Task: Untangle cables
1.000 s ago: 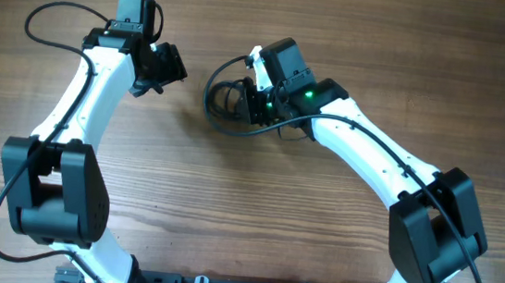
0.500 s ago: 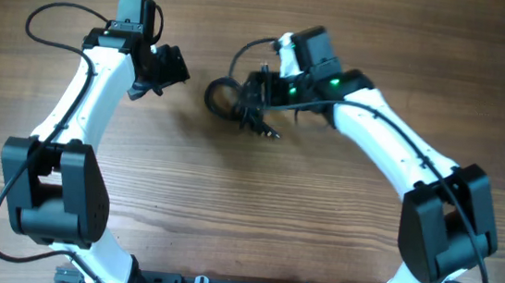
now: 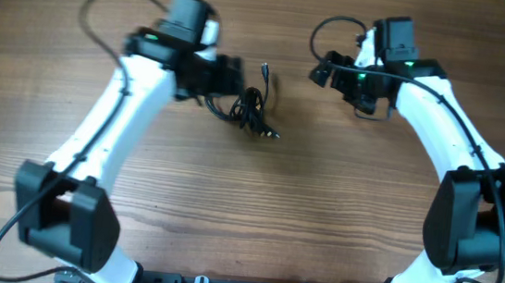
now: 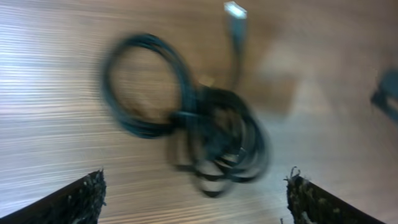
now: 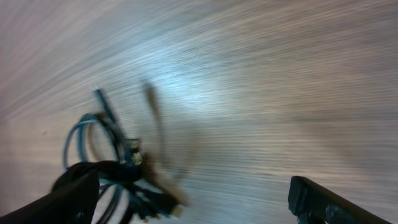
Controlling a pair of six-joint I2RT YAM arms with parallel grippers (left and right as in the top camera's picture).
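Cables (image 3: 253, 114) are lying in one knotted heap on the table (image 3: 255, 216), with a plug end sticking out on the far side. Left claw (image 3: 229, 76) is hovering just beside the heap, jaws wide apart and gripping nothing. Right claw (image 3: 324, 72) is hanging well apart from it, also spread and empty. Judging this as a regrasp step. The next move is probably calling for the left claw to pinch a loose loop while the other stays clear.

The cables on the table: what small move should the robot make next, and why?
Probably lower the left tool onto the cables and close on the loose loop. They lie knotted on the table, nothing holds them, and that tool hangs open right over them, while the right tool stands open off to the side.
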